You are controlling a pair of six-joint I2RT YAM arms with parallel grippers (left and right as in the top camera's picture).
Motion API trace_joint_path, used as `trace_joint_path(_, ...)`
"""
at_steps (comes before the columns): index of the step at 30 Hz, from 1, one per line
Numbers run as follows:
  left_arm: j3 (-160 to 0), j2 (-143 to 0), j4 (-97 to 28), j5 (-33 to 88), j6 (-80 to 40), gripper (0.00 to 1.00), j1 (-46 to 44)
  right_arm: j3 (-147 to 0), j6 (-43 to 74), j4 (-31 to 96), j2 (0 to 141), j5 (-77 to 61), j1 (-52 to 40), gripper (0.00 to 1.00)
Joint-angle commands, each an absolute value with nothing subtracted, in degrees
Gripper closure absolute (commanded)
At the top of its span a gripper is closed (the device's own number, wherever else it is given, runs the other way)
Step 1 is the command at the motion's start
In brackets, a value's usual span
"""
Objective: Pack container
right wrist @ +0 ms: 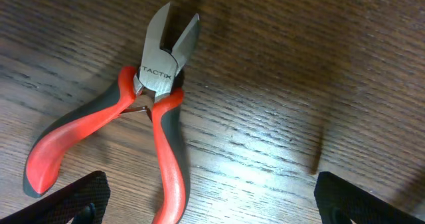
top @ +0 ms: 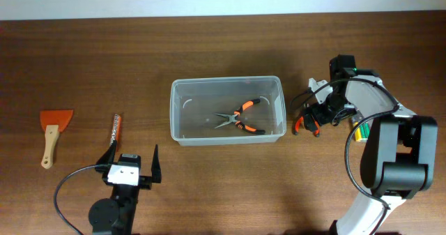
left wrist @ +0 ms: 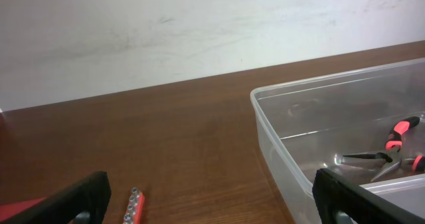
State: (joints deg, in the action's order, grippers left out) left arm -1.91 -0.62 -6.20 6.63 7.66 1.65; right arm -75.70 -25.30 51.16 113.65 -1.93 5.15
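In the container (top: pixel 228 79) lies 1 pair of pliers (top: pixel 240 116). At its 3 o'clock, just beside it, the cutters (right wrist: pixel 156 78) lie below my right gripper (top: pixel 311 118). At 9 o'clock lie the bit holder (top: pixel 116 128), then the scraper (top: pixel 53 127) farther out. My left gripper (top: pixel 132 158) sits at 7 o'clock.

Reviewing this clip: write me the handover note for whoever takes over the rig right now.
Left hand: open, empty, close to the bit holder.
Right hand: open, empty, hovering over the red-handled cutters, which lie on the table right of the container.
Done: the orange-handled long-nose pliers lie inside the container.
Left: cutters, bit holder and the scraper at far left are all on the table, outside the container.
Likely next: close the right hand on the cutters.
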Motion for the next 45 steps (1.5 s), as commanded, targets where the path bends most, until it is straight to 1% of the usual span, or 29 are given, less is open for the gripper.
trace_joint_path(1, -1.5, -0.3, -6.0, 7.0, 7.3, 0.01, 1.9, -75.6, -24.6, 51.3, 114.3, -0.8, 4.9, 0.01)
trace_joint_path(45, -1.5, -0.3, -6.0, 7.0, 7.3, 0.01, 1.9, -75.6, -23.3, 52.1, 114.8, 0.7, 4.9, 0.01)
